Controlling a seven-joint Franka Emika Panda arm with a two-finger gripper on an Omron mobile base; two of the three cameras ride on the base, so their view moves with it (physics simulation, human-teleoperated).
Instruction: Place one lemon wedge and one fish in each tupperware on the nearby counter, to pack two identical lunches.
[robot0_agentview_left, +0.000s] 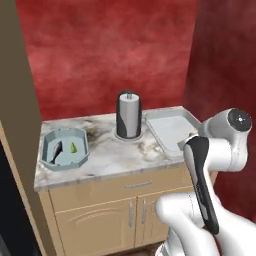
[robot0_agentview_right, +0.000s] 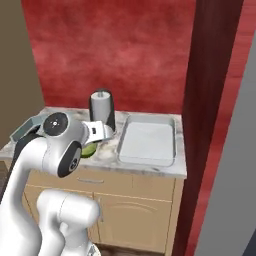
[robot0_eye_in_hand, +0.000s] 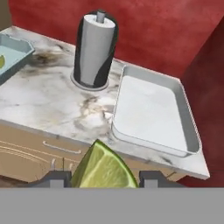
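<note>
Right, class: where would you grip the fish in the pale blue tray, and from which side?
Across the narrow middle of the fish, straight down from above: it lies flat and slanted on the floor of the pale blue tray, whose raised walls block a sideways approach.

My arm (robot0_agentview_left: 220, 150) is made of glossy white rounded shells, thick and smooth like tubes. A long black strip (robot0_agentview_left: 202, 185) runs along 1 link, narrow and a little curved. At the joint above it there is a round dark grey cap (robot0_agentview_left: 239, 120) with small pale marks in its middle. From the right base view I see 2 such dark discs: 1 cap (robot0_agentview_right: 55, 123) on top and 1 larger black ring (robot0_agentview_right: 70, 159) under it. My base column (robot0_agentview_right: 67, 217) is also white and rounded. My 2 fingertips (robot0_eye_in_hand: 57, 178) are small, dark grey and blocky.
</note>
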